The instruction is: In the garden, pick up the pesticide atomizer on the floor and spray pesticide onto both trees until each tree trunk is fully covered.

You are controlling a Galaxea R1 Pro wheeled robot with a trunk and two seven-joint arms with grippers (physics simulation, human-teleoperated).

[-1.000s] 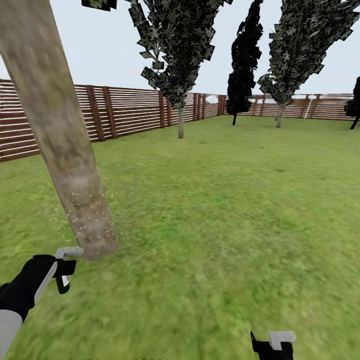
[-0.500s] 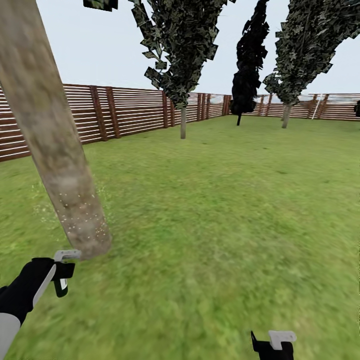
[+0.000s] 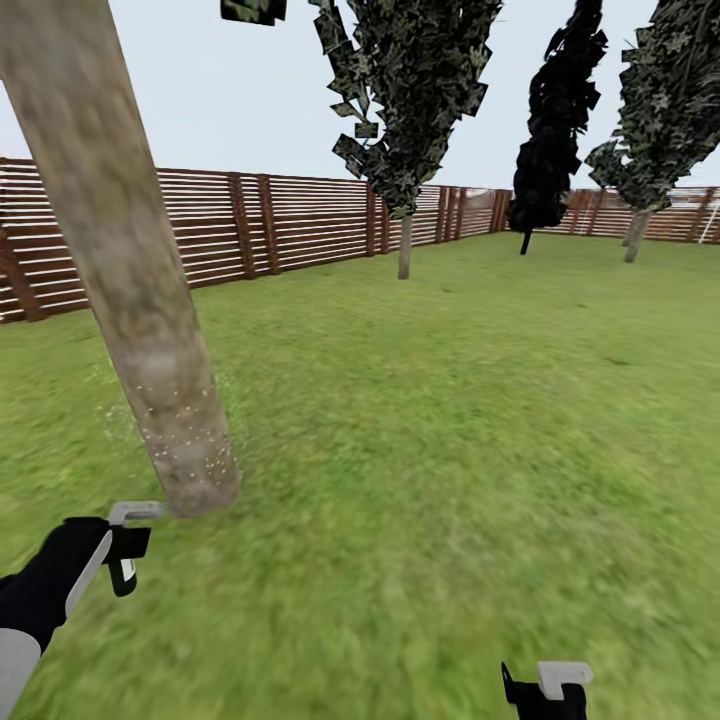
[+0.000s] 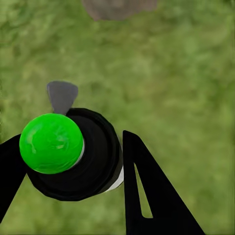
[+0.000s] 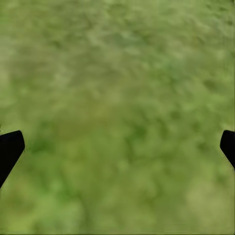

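A thick grey-tan mottled tree trunk (image 3: 150, 330) leans up at the left of the head view, with pale specks on its lower part (image 3: 185, 450). Just in front of its base, my left gripper (image 3: 125, 555) is shut on the pesticide atomizer (image 3: 132, 515). The left wrist view shows that atomizer (image 4: 73, 156) as a black round body with a bright green knob and a grey nozzle, held between my two black fingers (image 4: 147, 196), and the trunk's base (image 4: 117, 7) beyond it. My right gripper (image 3: 545, 685) hangs low at the right, open over bare grass (image 5: 117, 98).
Green lawn (image 3: 450, 400) stretches ahead to a brown slatted fence (image 3: 300, 220). A leafy tree on a thin pale stem (image 3: 405, 245) stands mid-distance, a black cone-shaped tree (image 3: 550, 130) and another leafy tree (image 3: 660, 110) farther right.
The whole head view has shifted rightward, so the camera has turned left. Both grippers keep their places in the picture, and the left one still holds the atomizer.
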